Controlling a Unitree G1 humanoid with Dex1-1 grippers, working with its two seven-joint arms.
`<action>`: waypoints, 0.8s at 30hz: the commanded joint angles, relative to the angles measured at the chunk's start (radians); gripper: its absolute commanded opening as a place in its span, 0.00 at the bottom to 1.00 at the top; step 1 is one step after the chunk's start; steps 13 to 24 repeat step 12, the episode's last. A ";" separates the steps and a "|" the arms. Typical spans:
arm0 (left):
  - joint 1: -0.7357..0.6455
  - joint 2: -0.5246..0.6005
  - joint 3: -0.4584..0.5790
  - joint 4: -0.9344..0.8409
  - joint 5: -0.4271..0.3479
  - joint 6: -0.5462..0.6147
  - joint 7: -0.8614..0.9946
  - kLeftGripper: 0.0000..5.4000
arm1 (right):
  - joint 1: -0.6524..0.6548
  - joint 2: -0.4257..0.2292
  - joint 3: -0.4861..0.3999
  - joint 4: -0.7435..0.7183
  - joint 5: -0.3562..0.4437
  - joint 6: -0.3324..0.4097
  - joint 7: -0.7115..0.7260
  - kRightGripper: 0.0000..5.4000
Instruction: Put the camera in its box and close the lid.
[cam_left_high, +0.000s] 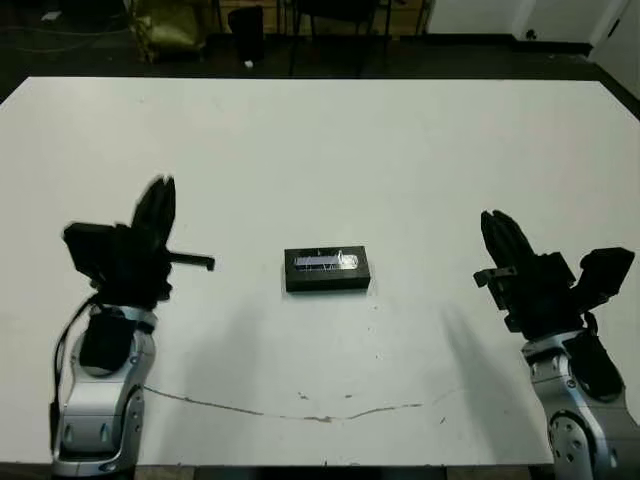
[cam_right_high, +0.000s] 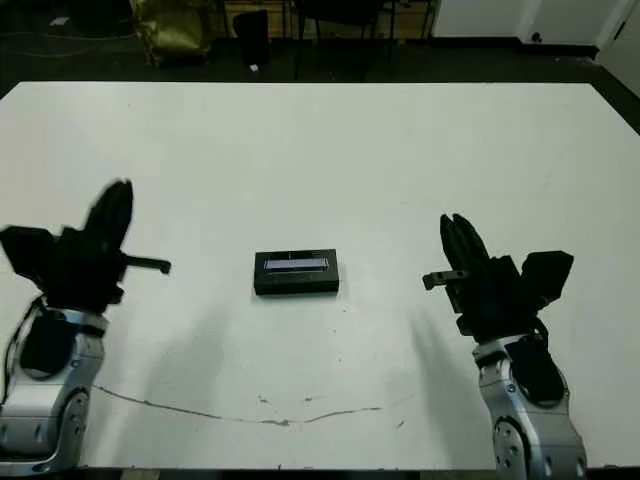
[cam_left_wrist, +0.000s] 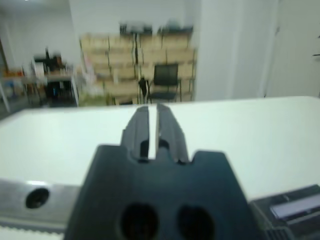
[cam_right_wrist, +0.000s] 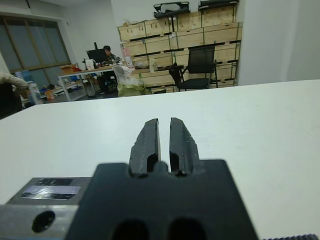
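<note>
White tabletop (cam_left_high: 400, 150) carries one closed black box (cam_left_high: 327, 281), its lid (cam_left_high: 327, 262) with the glossy grey strip seated on top; it lies between the two pincers, well apart from each; the left pincer (cam_left_high: 158, 205) and the right pincer (cam_left_high: 503, 236) each hover empty, fingers pressed nearly together with only a thin slit; no camera is visible.

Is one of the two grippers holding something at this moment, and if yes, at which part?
Nothing is held. The left gripper and right gripper are both shut on nothing, apart from the closed box lying on the table between them.
</note>
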 joint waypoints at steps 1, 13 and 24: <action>0.022 -0.017 -0.018 0.042 0.001 0.017 0.010 0.00 | -0.008 0.008 -0.005 0.045 -0.009 -0.019 0.002 0.00; 0.037 -0.034 -0.043 0.047 0.013 0.014 0.035 0.00 | -0.008 -0.010 0.000 0.015 -0.022 0.022 -0.010 0.00; 0.037 -0.034 -0.043 0.047 0.013 0.014 0.035 0.00 | -0.008 -0.010 0.000 0.015 -0.022 0.022 -0.010 0.00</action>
